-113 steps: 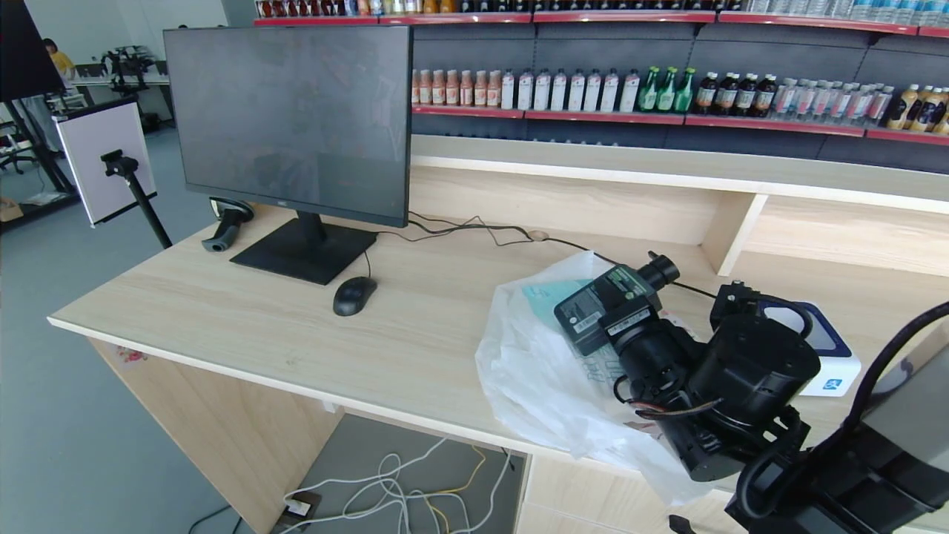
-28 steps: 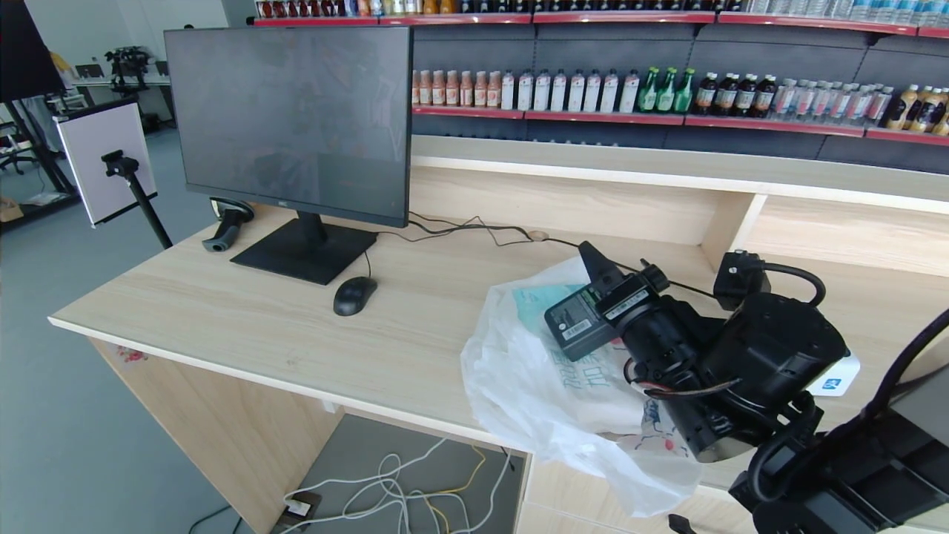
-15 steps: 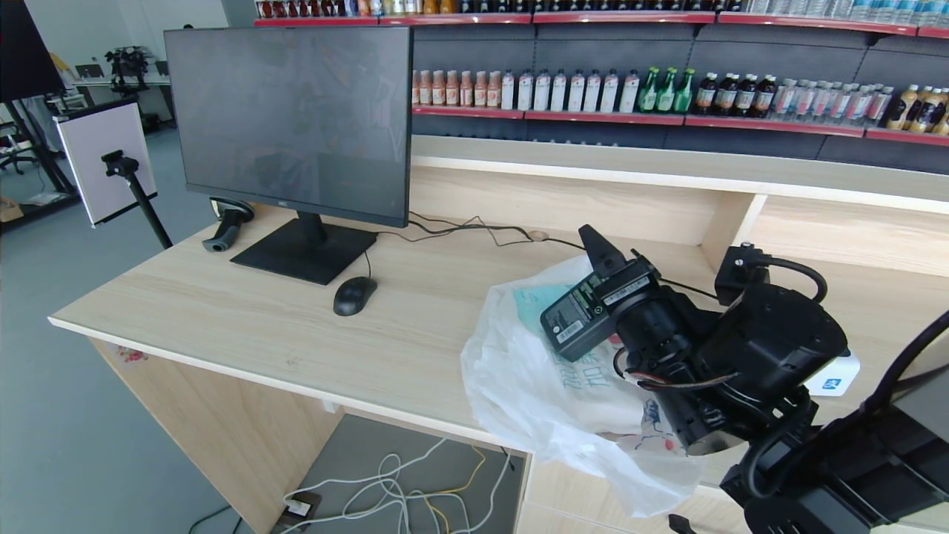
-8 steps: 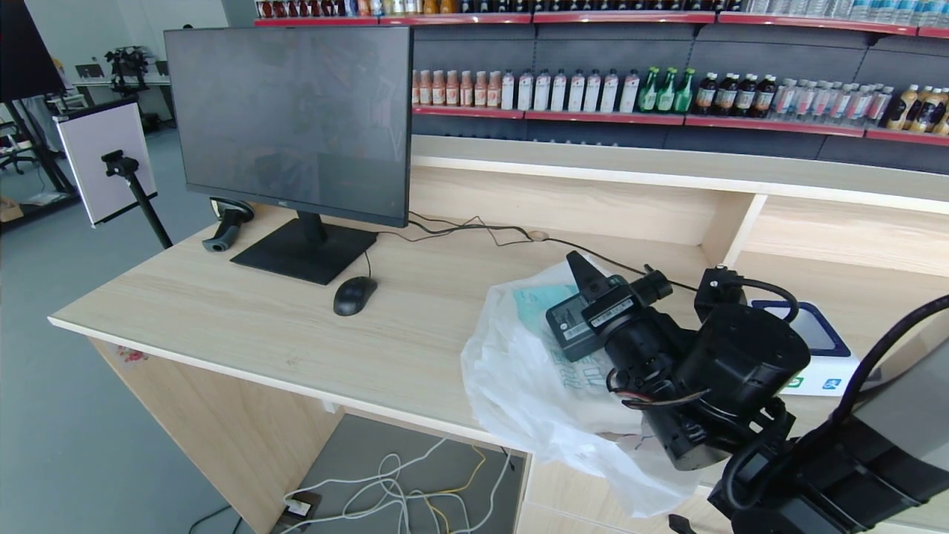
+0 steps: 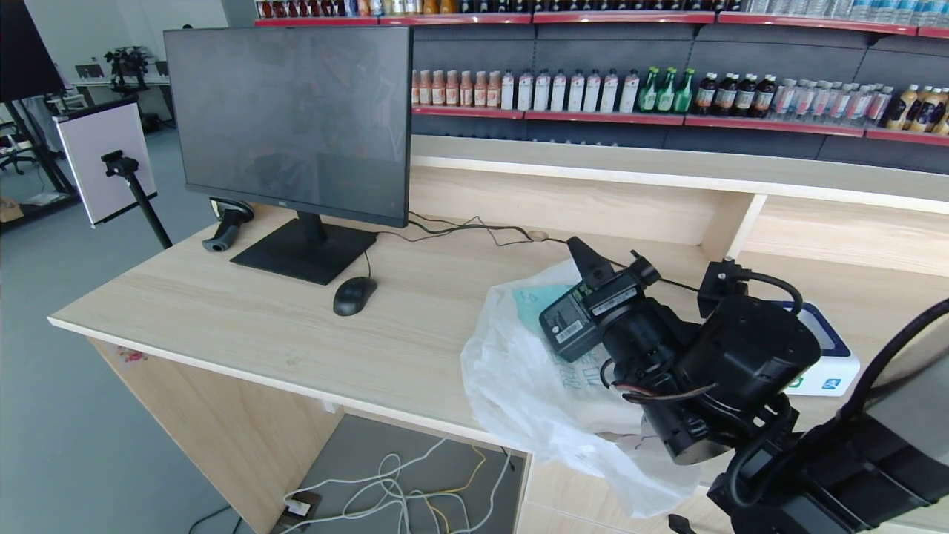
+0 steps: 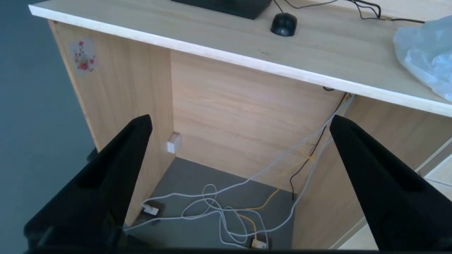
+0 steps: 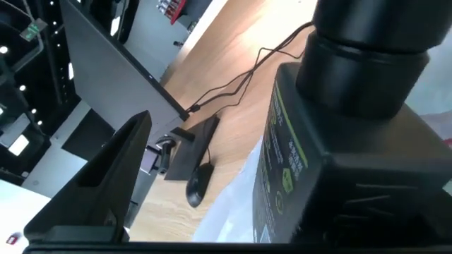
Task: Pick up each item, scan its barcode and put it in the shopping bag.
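Head view: the right gripper [image 5: 604,278], open beside the black box, has dipped and come back up over the bag [image 5: 519,386], whose edge has crept left. I judge the box has been let go; it lies over the bag, near the scanner [image 5: 827,367]. Left gripper [image 6: 240,120] hangs spread wide, empty, below the counter [image 5: 259,326]. Monitor [image 5: 289,119] and mouse [image 5: 354,295] on it; drink shelves [image 5: 667,89] behind.
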You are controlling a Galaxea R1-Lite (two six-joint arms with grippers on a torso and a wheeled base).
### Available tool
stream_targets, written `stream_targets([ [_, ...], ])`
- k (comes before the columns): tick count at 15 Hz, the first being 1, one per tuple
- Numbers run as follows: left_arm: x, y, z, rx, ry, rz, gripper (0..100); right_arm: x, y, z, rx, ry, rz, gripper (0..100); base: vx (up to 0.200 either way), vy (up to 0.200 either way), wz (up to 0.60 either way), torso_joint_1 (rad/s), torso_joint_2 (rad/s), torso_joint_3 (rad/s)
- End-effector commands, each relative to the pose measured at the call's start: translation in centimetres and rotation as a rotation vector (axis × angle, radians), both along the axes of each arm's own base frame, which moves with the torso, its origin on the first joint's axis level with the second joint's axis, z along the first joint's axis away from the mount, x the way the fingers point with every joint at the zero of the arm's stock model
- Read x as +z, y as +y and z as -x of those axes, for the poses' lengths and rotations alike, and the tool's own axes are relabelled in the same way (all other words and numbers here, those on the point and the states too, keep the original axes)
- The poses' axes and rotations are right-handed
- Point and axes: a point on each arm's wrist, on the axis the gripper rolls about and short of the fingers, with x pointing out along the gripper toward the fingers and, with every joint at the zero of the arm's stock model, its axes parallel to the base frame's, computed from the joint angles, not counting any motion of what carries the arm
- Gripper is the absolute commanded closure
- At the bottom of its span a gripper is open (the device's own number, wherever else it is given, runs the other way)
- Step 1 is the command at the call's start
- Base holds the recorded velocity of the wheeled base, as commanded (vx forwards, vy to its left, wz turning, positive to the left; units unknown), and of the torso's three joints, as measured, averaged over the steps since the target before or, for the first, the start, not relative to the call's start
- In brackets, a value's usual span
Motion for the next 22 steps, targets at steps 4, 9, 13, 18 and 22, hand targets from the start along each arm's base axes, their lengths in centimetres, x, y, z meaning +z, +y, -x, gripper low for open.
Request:
stream_targets([
  [4, 0.0, 0.0, 0.0, 0.001, 0.000, -0.001, 0, 0.5, -0.7, 0.9, 0.019, 0.025, -0.129, 0, 0.000, 0.000, 0.00, 0.000, 0.00, 0.000],
  [9, 0.0, 0.0, 0.0, 0.001, 0.000, -0.001, 0, -0.3, -3.8, -1.5, -0.098, 0.043, -0.139, 0, 0.000, 0.000, 0.00, 0.000, 0.00, 0.000],
  [13, 0.0, 0.0, 0.0, 0.001, 0.000, -0.001, 0, -0.2, -5.8, -2.6, -0.166, 0.032, -0.140, 0, 0.000, 0.000, 0.00, 0.000, 0.00, 0.000],
  [18, 0.0, 0.0, 0.0, -0.001, 0.001, -0.008, 0, -0.2, -4.4, -1.9, -0.126, 0.031, -0.112, 0, 0.000, 0.000, 0.00, 0.000, 0.00, 0.000],
  [22, 0.0, 0.0, 0.0, -0.001, 0.001, -0.008, 0, -0.7, -3.8, -2.6, -0.123, 0.035, -0.077, 0, 0.000, 0.000, 0.00, 0.000, 0.00, 0.000],
])
